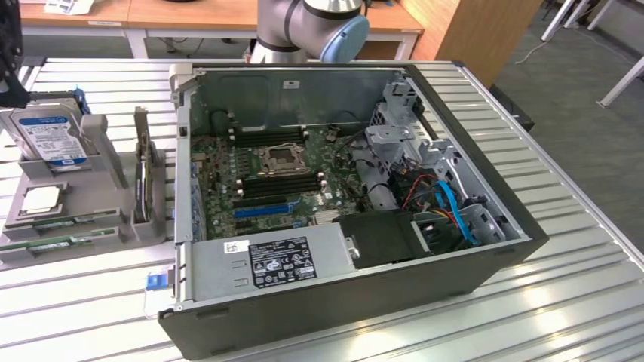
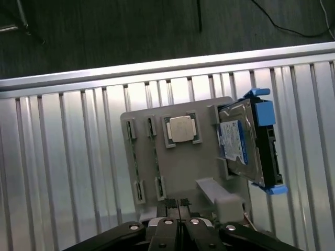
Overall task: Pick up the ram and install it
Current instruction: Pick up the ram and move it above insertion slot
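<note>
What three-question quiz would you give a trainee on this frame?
1. True or false: the black gripper is shut, with no ram between its fingertips.
2. How many long green ram sticks lie in the grey plastic fixture?
3. The silver hard drive with the blue label is: A lying flat in the fixture; B standing on edge in the fixture; C clamped in the gripper.

Key: 1 true; 2 two; 3 B.
</note>
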